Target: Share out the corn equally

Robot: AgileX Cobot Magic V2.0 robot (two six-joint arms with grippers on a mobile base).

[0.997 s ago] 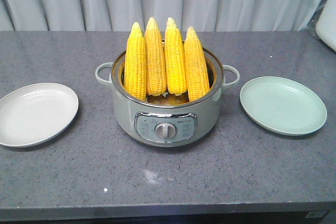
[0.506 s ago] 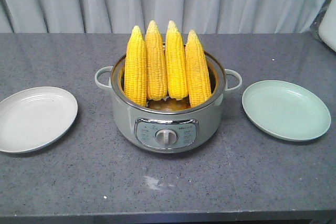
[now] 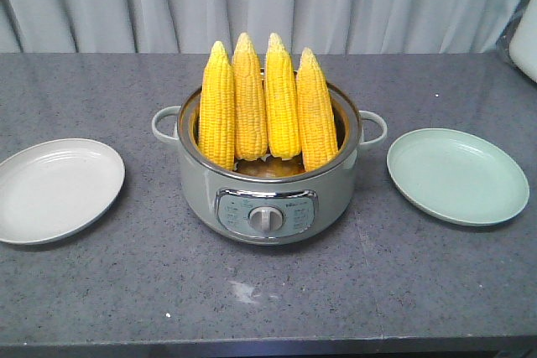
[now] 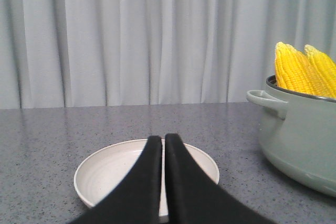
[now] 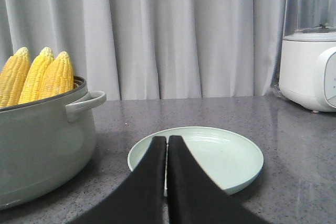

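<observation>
— Exterior front-facing view: how many cobs?
— Four corn cobs (image 3: 264, 102), upright in one grey-green pot (image 3: 268, 199). One white plate (image 3: 54, 190) left, one green plate (image 3: 457, 175) right, both bare.
— Grippers?
— The left gripper (image 4: 163, 139) and the right gripper (image 5: 167, 139) have fingers pressed together, gripping nothing.

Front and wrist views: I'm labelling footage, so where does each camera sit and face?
Front view: above the counter's near edge, looking down at the pot of corn between two plates; no robot parts show.
Left wrist view: low behind the shut left tool, facing the white plate and curtain.
Right wrist view: low behind the shut right tool, facing the green plate and blender.
Shared: all three show the pot and corn.
</observation>
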